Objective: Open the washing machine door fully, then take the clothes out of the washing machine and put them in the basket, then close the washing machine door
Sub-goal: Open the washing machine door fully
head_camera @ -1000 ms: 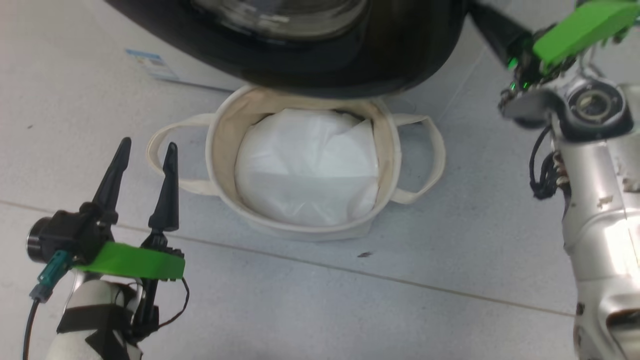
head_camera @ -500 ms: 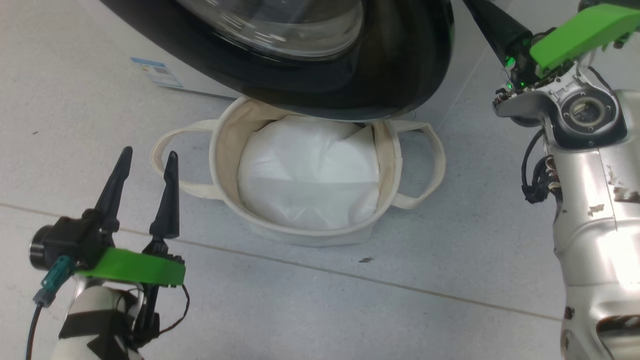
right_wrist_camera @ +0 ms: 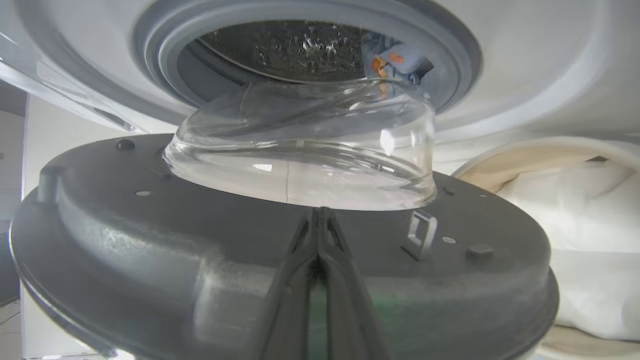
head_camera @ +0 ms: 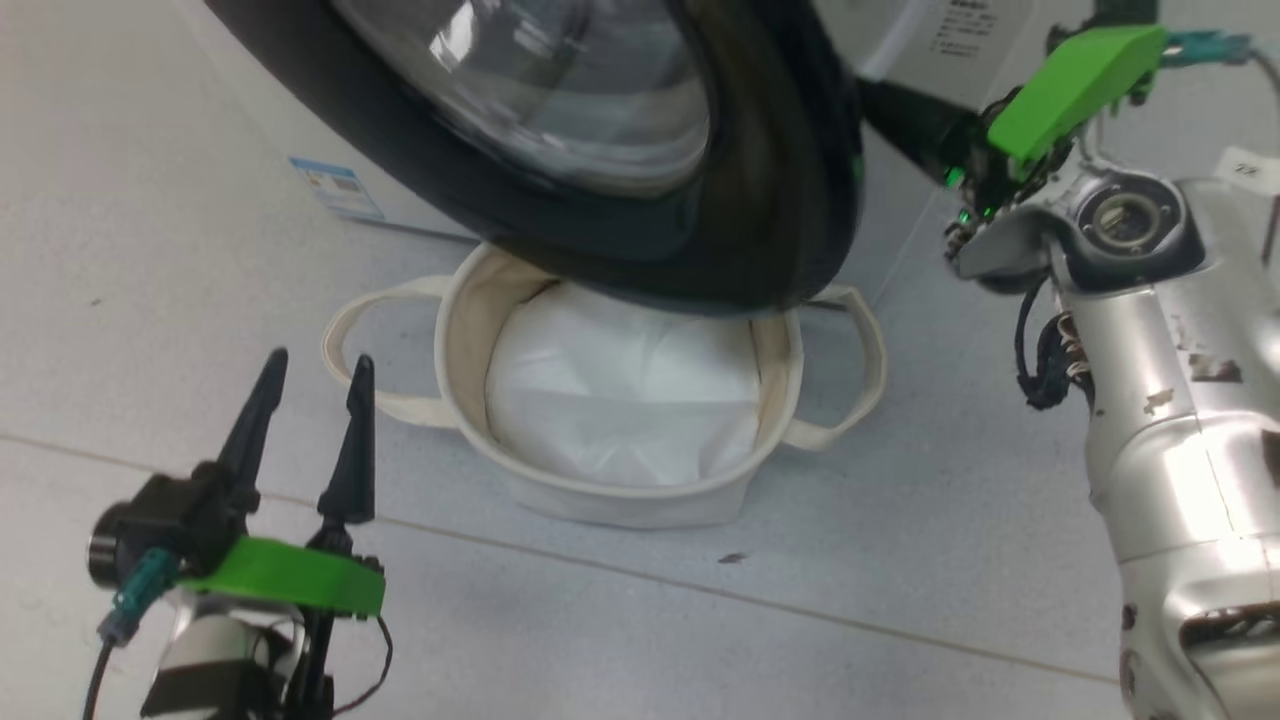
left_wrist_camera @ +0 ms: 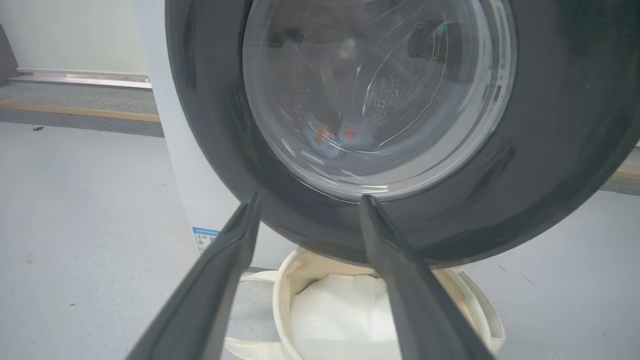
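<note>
Right wrist view: clothes (right_wrist_camera: 400,62) inside drum (right_wrist_camera: 290,50)

The basket (head_camera: 455,330) sits on the floor (head_camera: 950,520) ahead of the left gripper (head_camera: 318,360) and to its right, near but apart. The washing machine door (head_camera: 760,200) hangs further ahead, over the basket's far rim, with the washing machine (left_wrist_camera: 170,165) behind it. The right gripper (right_wrist_camera: 320,212) has its tips at the door's inner face, just before the glass dome (right_wrist_camera: 300,150). Beyond it the clothes (right_wrist_camera: 395,60) lie in the drum (right_wrist_camera: 290,50). The basket lies to its left.
</note>
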Tool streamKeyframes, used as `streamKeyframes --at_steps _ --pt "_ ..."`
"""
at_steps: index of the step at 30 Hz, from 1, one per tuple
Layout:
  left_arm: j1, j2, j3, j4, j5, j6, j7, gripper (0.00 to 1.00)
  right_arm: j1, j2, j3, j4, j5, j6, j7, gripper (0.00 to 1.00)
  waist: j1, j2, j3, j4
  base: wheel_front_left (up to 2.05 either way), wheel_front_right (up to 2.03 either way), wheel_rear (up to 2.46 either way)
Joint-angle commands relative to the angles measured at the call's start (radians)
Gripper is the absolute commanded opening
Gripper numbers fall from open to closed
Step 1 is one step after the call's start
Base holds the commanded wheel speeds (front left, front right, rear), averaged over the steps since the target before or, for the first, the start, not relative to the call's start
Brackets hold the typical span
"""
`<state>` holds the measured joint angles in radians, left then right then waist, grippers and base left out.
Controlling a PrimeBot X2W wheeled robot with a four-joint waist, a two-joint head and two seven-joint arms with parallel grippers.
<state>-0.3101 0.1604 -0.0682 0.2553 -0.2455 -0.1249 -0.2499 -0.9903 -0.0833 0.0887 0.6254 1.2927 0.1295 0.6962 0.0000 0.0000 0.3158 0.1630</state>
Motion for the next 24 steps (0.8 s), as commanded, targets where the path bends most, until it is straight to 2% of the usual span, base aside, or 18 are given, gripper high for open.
streamKeyframes --at_steps 1,6,11,19,24 --pt "0.011 0.022 0.033 -0.020 0.000 -0.006 -0.012 1.00 0.007 0.033 0.038 -0.027 0.027 0.001 0.044 0.00 0.0000 0.0000 -0.036 -0.006 0.00 0.00 0.00" --pt "0.065 0.019 0.053 -0.004 -0.011 -0.006 -0.012 1.00 0.082 0.033 0.118 -0.020 0.083 0.001 0.130 0.00 0.0000 0.0000 -0.106 -0.005 0.00 0.00 0.00" --pt "0.127 0.026 0.067 0.012 -0.010 -0.006 -0.012 1.00 0.154 0.033 0.184 -0.033 0.119 0.001 0.155 0.00 0.0000 0.0000 -0.179 0.027 0.00 0.00 0.00" --pt "0.178 0.028 0.073 0.036 0.000 -0.005 -0.012 1.00 0.213 0.033 0.250 -0.074 0.184 0.001 0.077 0.00 0.0000 0.0000 -0.256 0.129 0.00 0.00 0.00" --pt "0.194 0.030 0.068 0.042 0.003 -0.004 -0.012 1.00 0.226 0.033 0.283 -0.056 0.211 0.001 0.042 0.00 0.0000 0.0000 -0.285 0.196 0.00 0.00 0.00"
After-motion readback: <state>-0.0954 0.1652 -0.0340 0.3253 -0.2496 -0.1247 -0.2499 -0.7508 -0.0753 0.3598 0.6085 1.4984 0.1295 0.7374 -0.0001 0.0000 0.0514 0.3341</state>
